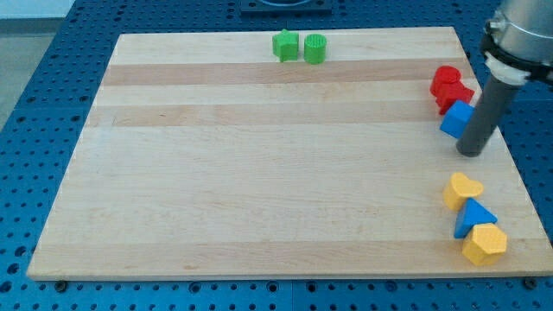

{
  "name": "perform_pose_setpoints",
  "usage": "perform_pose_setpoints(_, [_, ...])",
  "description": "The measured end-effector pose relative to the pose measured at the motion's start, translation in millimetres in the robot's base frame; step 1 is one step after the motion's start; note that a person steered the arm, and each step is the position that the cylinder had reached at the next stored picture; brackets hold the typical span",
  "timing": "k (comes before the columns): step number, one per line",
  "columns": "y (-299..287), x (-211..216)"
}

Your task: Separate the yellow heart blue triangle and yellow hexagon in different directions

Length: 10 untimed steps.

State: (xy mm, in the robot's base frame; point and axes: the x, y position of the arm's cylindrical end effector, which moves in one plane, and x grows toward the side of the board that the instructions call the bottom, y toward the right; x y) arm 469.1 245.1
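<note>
The yellow heart [462, 190], the blue triangle [474, 217] and the yellow hexagon [485, 244] lie touching in a short column at the view's bottom right of the wooden board [259, 173]. My tip [469, 153] is at the right side, just above the yellow heart and right beside a blue cube [456, 119], a small gap from the heart.
Two red blocks [450, 86] sit clustered above the blue cube near the right edge. A green star-like block [285, 45] and a green cylinder [314, 48] stand at the top middle. The board's right edge runs close to the cluster.
</note>
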Motion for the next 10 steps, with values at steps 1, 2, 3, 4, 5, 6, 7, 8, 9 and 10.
perform_pose_setpoints(1, [0.3, 16.6])
perform_pose_setpoints(2, [0.3, 19.8])
perform_pose_setpoints(3, [0.3, 27.3])
perform_pose_setpoints(4, [0.3, 39.9])
perform_pose_setpoints(5, [0.3, 57.5])
perform_pose_setpoints(6, [0.3, 64.5])
perform_pose_setpoints(7, [0.3, 76.2])
perform_pose_setpoints(8, [-9.5, 83.8])
perform_pose_setpoints(9, [-19.3, 83.8])
perform_pose_setpoints(10, [-21.3, 77.2])
